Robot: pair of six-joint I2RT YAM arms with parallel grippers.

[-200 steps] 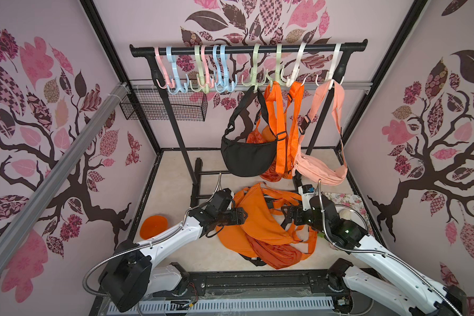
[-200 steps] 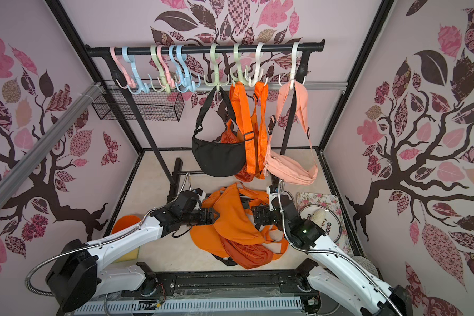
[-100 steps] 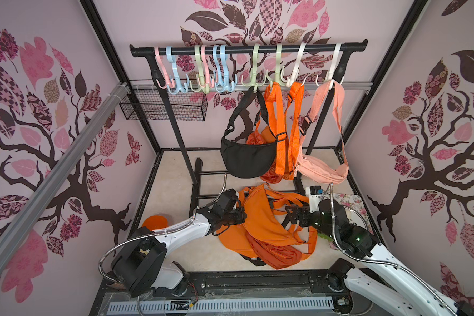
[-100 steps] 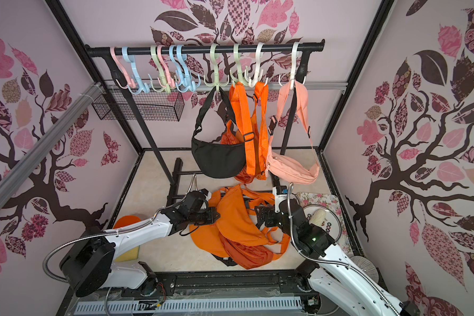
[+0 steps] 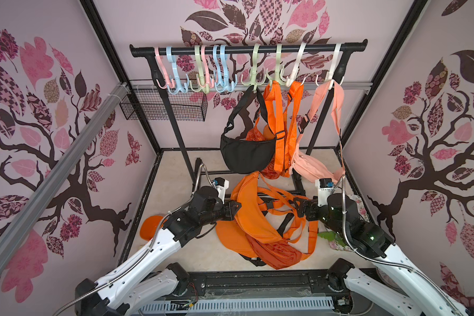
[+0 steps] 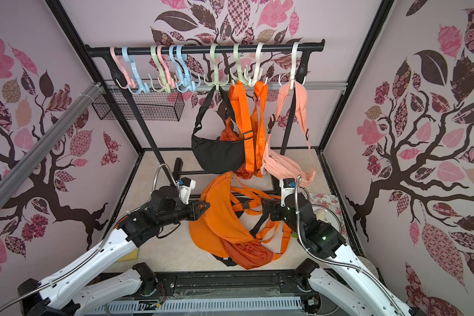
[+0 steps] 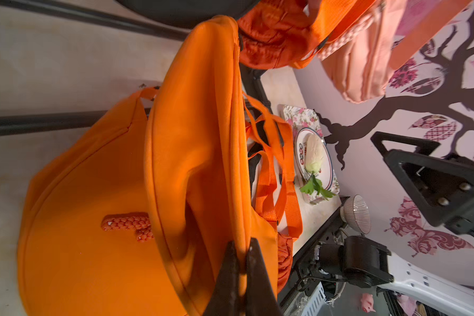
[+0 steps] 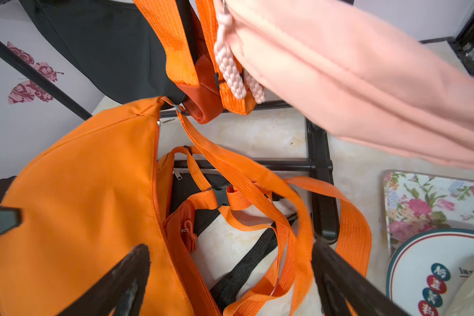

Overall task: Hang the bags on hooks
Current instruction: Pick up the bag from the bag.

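Probably a robot test booth dressed as a home closet: tree wallpaper [image 5: 33, 63], black frame posts [image 5: 385, 68], a clothes rail [image 5: 246, 49] with hooks [image 5: 222, 71].

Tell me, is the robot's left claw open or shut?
Shut. In the left wrist view the left gripper has its two jaws pinched together on the edge of the orange bag.

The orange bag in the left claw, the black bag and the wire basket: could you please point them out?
orange bag [image 7: 197, 123], left wrist view, middle of its panel.
black bag [image 5: 244, 153], in a top view, centre of its pouch.
wire basket [image 5: 162, 108], in a top view, front mesh wall.
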